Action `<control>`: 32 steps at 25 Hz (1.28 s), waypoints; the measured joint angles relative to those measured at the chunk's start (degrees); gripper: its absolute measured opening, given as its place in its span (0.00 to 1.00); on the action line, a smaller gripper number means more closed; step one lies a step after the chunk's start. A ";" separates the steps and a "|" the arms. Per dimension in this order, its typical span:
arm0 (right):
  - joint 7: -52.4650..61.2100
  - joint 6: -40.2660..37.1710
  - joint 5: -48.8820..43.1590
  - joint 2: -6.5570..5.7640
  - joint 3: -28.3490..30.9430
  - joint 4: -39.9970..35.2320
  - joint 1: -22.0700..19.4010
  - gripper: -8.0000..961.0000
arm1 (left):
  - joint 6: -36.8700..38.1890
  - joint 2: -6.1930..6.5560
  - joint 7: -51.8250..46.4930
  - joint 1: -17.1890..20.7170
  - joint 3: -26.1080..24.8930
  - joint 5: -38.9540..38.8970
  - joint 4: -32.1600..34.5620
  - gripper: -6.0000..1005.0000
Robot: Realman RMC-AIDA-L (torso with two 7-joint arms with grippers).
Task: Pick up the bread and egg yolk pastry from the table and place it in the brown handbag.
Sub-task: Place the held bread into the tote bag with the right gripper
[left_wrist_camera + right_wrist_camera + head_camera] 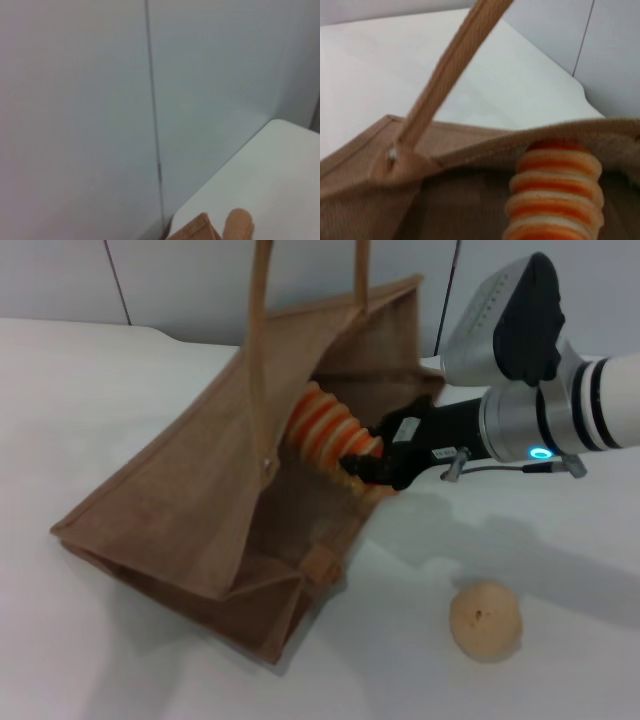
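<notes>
One bread in right tool, one pastry outside handbag

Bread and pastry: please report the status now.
Right hand shut on bread, inside brown handbag. Egg yolk pastry on table. Left hand unseen. Nothing blocking.

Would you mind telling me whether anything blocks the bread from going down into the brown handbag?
Nothing visible does. The right hand holds the bread already past the brown handbag rim, inside its open mouth. The tan handle stands to one side, clear of it. The egg yolk pastry waits on the table.
</notes>
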 joint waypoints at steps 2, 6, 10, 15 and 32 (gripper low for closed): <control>-1.77 0.82 1.73 -0.04 0.15 1.72 1.05 0.39 | -0.22 -0.10 0.06 -0.13 0.01 -1.29 0.02 0.12; -4.09 3.37 4.06 -0.03 0.10 6.48 4.68 0.39 | -0.46 -0.60 0.08 -0.73 0.05 -2.86 0.29 0.12; -5.99 6.08 4.41 0.24 -0.31 11.29 8.14 0.38 | -0.51 -1.36 0.16 -1.43 1.16 -3.14 0.70 0.12; -7.14 8.69 5.88 0.26 -0.42 14.67 10.55 0.37 | -0.52 -1.82 0.06 -2.70 2.21 -4.72 0.71 0.12; -15.67 15.22 17.87 0.30 -0.58 21.31 13.20 0.34 | -0.51 -2.27 -0.27 -3.05 2.83 -6.60 2.30 0.12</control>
